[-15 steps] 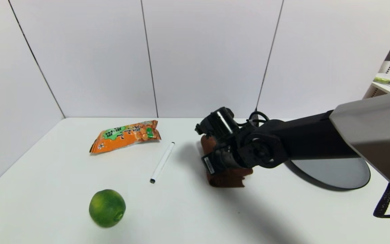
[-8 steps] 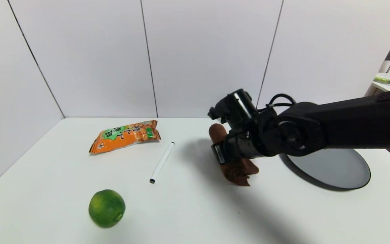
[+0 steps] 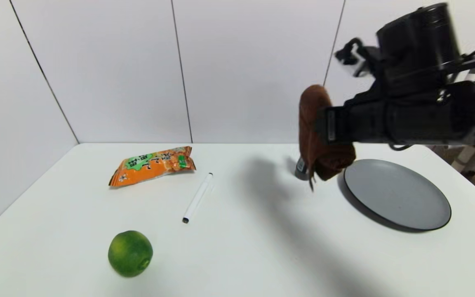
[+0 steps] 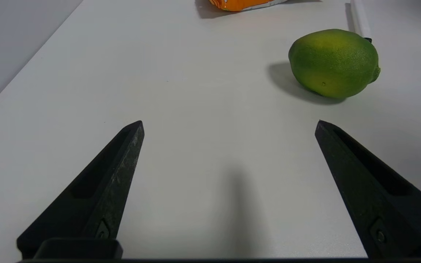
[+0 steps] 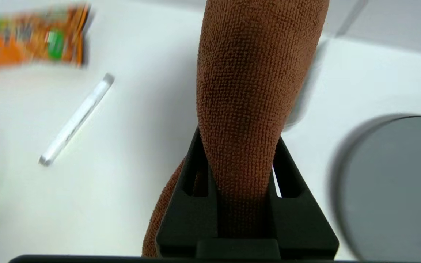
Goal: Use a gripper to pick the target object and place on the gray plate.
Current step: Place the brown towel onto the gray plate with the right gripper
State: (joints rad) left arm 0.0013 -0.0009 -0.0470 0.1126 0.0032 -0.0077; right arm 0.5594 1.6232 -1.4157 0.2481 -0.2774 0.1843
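Note:
My right gripper [image 3: 324, 128] is shut on the dark brown towel [image 3: 318, 136] and holds it high above the table, just left of the gray plate [image 3: 402, 196]. The towel hangs down from the jaws with its lower end in the air near the plate's left rim. In the right wrist view the towel [image 5: 254, 73] is pinched between the two black fingers of the gripper [image 5: 239, 146], and the plate [image 5: 397, 182] lies to one side below. My left gripper [image 4: 228, 124] is open and empty, low over the table near the green fruit [image 4: 334, 63].
An orange snack bag [image 3: 153, 165] lies at the back left, a white pen [image 3: 197, 198] in the middle and the green fruit [image 3: 130, 253] at the front left. A small gray object [image 3: 301, 169] stands on the table behind the towel.
My right arm has lifted the towel off the table and carried it up and to the right, toward the plate. The small gray object it hid now shows.

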